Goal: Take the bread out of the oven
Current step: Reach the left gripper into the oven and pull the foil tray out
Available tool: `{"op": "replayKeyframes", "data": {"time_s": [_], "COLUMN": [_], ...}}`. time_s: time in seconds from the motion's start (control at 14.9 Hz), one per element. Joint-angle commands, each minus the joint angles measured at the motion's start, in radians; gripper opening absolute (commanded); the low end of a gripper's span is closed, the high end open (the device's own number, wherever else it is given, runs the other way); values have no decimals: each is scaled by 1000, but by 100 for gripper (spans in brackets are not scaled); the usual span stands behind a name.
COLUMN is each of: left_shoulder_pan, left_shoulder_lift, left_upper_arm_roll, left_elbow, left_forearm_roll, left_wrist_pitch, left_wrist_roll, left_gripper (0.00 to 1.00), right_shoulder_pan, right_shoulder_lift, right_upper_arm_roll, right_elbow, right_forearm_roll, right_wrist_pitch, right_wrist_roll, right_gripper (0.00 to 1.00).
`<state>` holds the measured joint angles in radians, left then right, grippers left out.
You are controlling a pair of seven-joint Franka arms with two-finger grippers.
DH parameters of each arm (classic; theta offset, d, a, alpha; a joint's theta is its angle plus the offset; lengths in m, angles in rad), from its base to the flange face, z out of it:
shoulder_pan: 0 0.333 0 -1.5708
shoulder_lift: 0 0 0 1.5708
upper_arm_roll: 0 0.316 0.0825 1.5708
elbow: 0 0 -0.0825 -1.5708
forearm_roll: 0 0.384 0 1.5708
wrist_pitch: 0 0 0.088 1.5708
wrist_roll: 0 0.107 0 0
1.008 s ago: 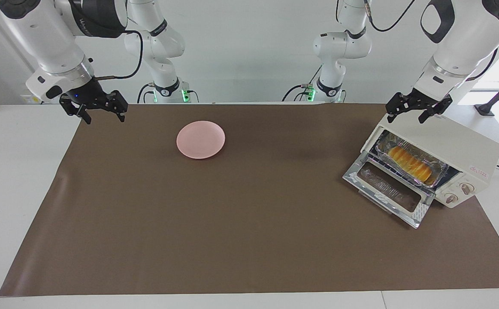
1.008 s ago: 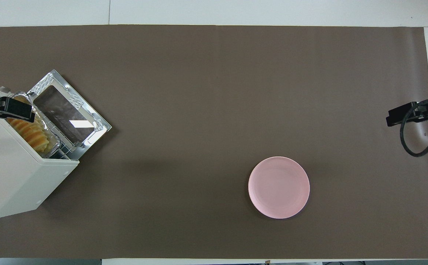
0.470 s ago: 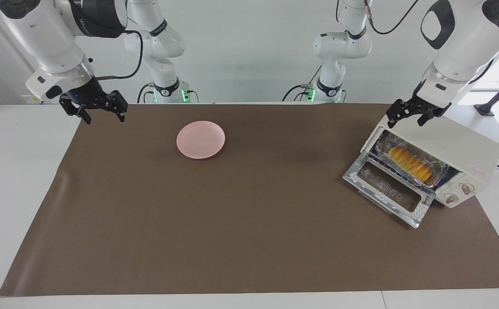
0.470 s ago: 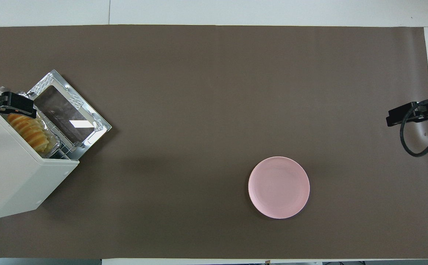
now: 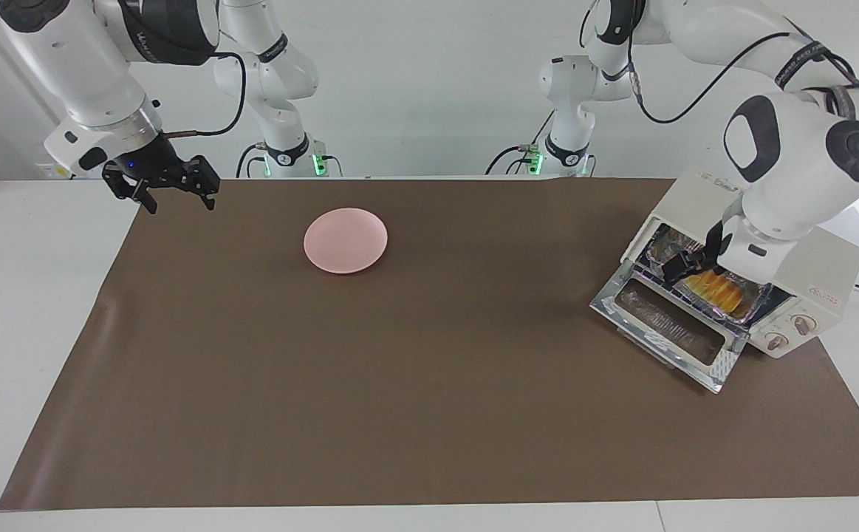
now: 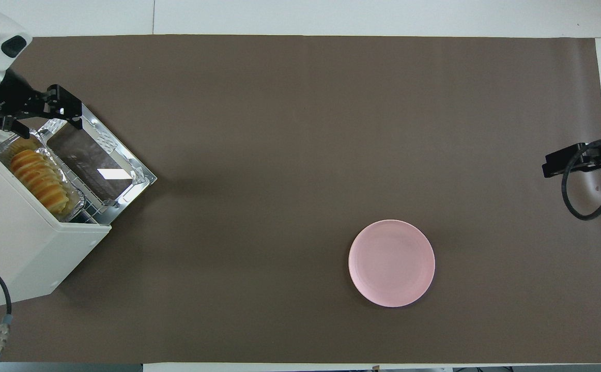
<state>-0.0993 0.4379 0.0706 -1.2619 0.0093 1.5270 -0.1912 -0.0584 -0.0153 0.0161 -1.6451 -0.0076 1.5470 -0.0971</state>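
The cream-white oven stands at the left arm's end of the table, its glass door dropped open flat. The golden ridged bread lies in a crinkled foil tray on the rack inside the opening. My left gripper hangs open at the oven's mouth, just above the end of the bread and tray farther from the robots, holding nothing. My right gripper waits open over the mat's edge at the right arm's end.
A pink plate sits on the brown mat, nearer the robots and toward the right arm's end. Two round knobs face out on the oven's front. A cable loops under the right wrist.
The left arm has swung down from above the oven's top corner to the oven's open mouth, over the bread's end. The right arm, plate, bread and door stayed put.
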Motion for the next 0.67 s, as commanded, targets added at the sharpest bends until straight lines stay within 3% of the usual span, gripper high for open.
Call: {"op": "replayKeyframes", "data": {"time_s": [0.0, 0.27, 0.47, 0.6], "left_shoulder_pan": [-3, -8, -13, -26], "left_shoulder_lift": [15, 2, -33, -18], "left_upper_arm_roll": [37, 84, 86, 84], "left_elbow": [-48, -111, -224, -235], "left_forearm_roll": [23, 49, 95, 109], "left_wrist_pitch": [80, 99, 203, 225], "left_wrist_roll": [-69, -164, -212, -269], "left_gripper": [100, 100, 100, 100], "right_shoulder_pan": [-8, -8, -6, -6], "right_shoulder_lift": [-12, -12, -12, -12], "right_upper_arm_roll": [1, 1, 1, 1], "right_elbow": [-12, -12, -12, -12], "right_forearm_roll": [12, 12, 12, 12], "right_wrist_pitch": [4, 4, 4, 4], "right_wrist_roll": [-23, -23, -23, -23], "right_gripper": [100, 100, 100, 100]}}
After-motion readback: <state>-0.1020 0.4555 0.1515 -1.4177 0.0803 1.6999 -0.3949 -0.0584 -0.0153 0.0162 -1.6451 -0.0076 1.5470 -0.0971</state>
